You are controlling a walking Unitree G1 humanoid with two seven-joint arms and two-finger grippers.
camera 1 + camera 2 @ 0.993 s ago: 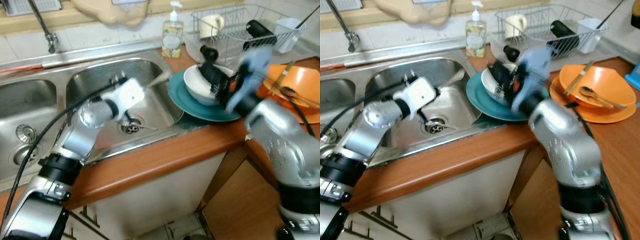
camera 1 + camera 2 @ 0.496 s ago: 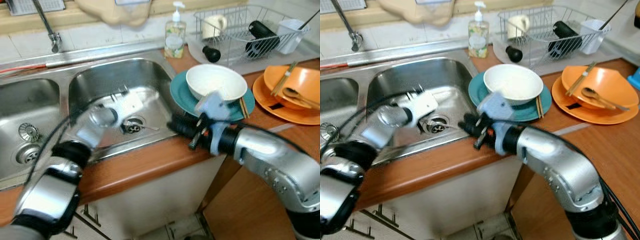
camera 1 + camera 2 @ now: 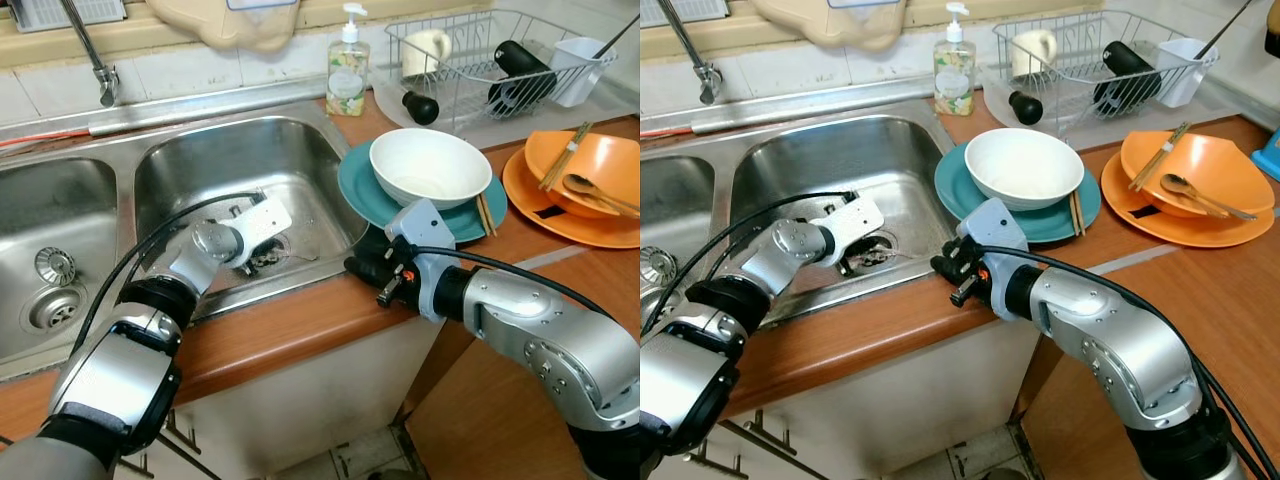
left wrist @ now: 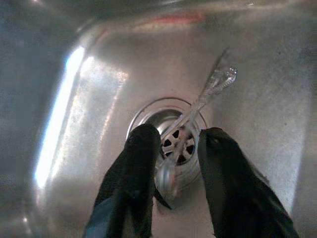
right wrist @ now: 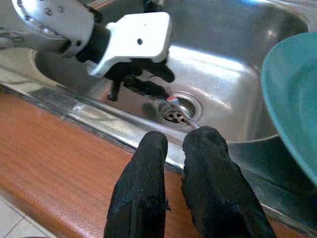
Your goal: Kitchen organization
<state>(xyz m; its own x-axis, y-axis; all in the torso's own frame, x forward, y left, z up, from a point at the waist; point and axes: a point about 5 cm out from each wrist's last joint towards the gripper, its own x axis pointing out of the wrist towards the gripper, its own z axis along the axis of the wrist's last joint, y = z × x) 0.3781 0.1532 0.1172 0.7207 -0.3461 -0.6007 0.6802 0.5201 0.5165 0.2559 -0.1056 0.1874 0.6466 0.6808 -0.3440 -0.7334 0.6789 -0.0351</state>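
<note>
A metal spoon (image 4: 198,106) lies across the drain (image 3: 268,255) of the right sink basin (image 3: 230,160). My left gripper (image 4: 178,136) is down in that basin, open, with one finger on each side of the spoon's bowl. My right gripper (image 5: 176,141) is shut and empty, and it hovers at the counter's front edge (image 3: 365,270), beside the teal plate (image 3: 362,195). A white bowl (image 3: 430,167) sits on that plate, with chopsticks (image 3: 484,213) at its right rim.
Orange plates (image 3: 600,200) holding chopsticks and a spoon lie at the right of the wooden counter (image 3: 300,320). A dish rack (image 3: 480,60) with a mug and cups stands behind, with a soap bottle (image 3: 346,65) beside it. The faucet (image 3: 95,60) and a second basin (image 3: 50,240) are to the left.
My right arm swung away from the white bowl, down to the counter's front edge. My left gripper sank onto the drain, over the spoon.
</note>
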